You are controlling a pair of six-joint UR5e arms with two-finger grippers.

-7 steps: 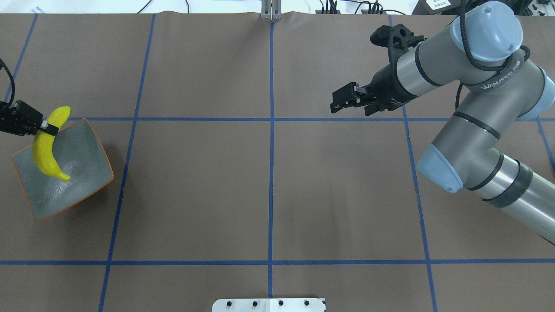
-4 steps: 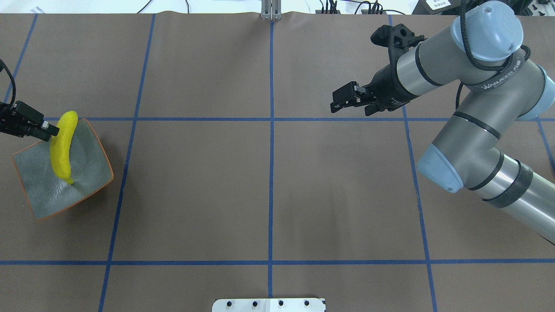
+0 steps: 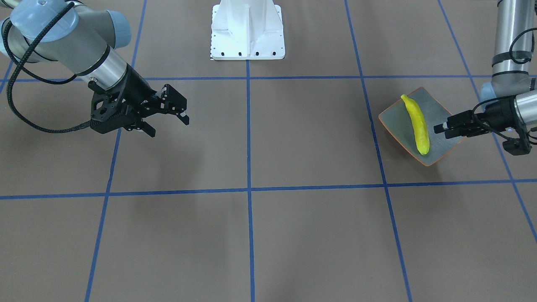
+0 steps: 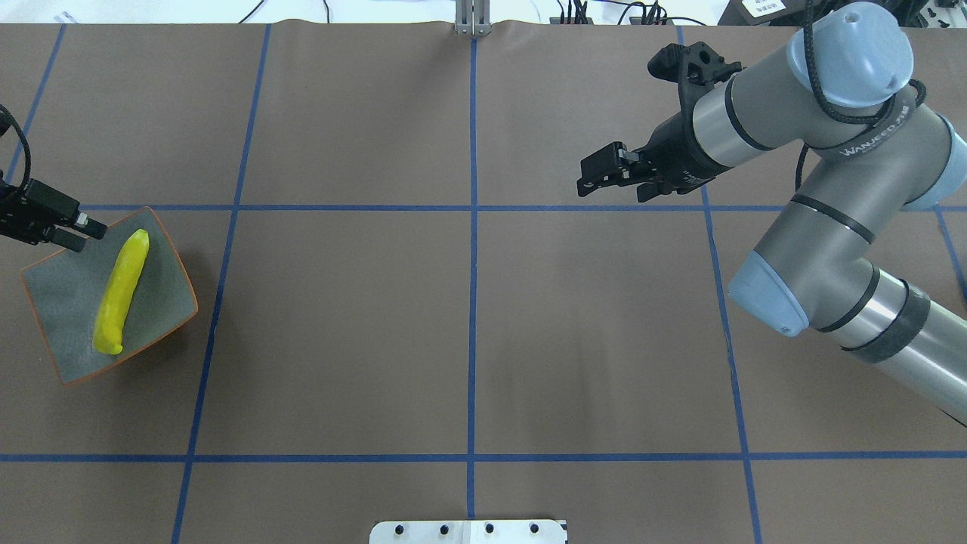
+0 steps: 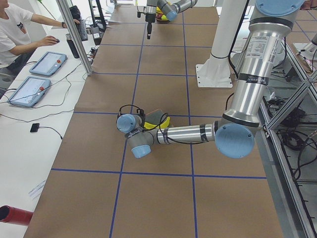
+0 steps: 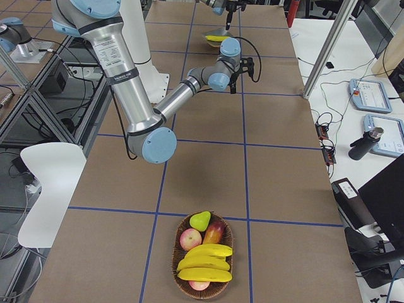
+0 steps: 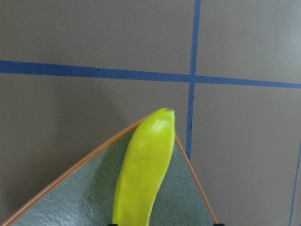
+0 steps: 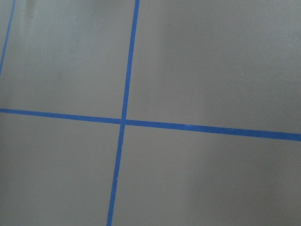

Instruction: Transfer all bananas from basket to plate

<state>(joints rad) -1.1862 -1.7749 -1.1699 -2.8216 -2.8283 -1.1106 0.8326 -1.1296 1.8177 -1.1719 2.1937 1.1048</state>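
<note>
At the far left of the overhead view, the left tool [image 4: 83, 235] hangs over the back corner of the plate [image 4: 162, 296], its two fingers spread apart and holding nothing. The plate sits on the brown tabletop [image 4: 468, 332], turned at an angle to the blue tape lines [image 4: 473, 302]. One banana [image 4: 121, 292] lies flat on its grey-green surface, running lengthwise from the back edge toward the front, clear of the fingers (the left wrist camera shows its tip reaching just over the orange rim).

Across the middle the tabletop carries only tape lines.

On the right, the right tool [image 3: 168, 127] hovers above the tabletop with its fingers apart and empty.

Well beyond it, at the table's right end, the basket [image 6: 175, 252] holds more bananas [image 6: 204, 263], three as far as can be told, beside a green pear [image 6: 200, 221] and some red fruit.
</note>
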